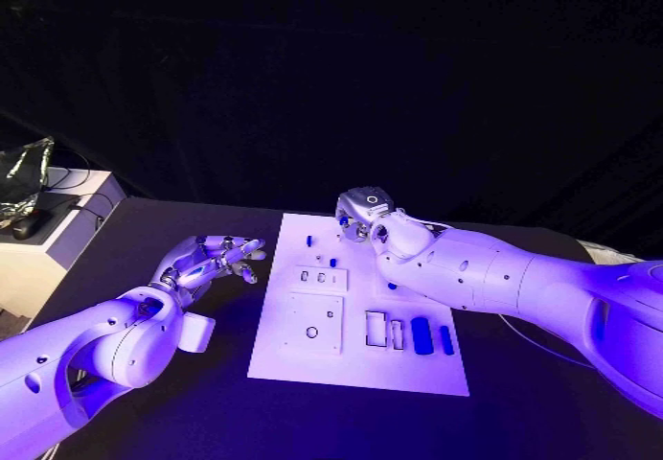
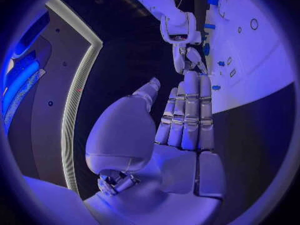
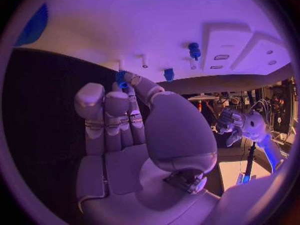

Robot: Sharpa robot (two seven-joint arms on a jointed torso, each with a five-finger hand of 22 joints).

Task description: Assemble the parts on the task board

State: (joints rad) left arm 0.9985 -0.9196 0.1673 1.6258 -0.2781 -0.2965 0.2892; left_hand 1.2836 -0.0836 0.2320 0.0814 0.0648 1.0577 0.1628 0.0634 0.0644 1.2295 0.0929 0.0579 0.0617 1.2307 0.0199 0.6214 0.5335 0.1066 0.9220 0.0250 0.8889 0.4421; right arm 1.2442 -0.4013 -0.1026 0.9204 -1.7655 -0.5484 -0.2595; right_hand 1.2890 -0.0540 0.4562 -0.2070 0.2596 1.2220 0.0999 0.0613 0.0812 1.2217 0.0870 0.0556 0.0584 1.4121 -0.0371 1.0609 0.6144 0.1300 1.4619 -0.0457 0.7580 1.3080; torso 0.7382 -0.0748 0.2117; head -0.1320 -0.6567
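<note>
**Right hand pinches a part at the board's far end**

From the head view the right hand [image 1: 365, 218] hangs over the far end of the task board [image 1: 362, 369], its fingertips in view to the left of its wrist. The right wrist view settles it: a small blue part [image 3: 121, 78] sits pinched between the fingertips, right at the board's edge (whether it touches the board is hard to tell). The left hand [image 1: 215, 261] hovers beside the board, empty, fingers loosely spread. More blue parts [image 1: 422, 336] lie near the board's near end.
</note>
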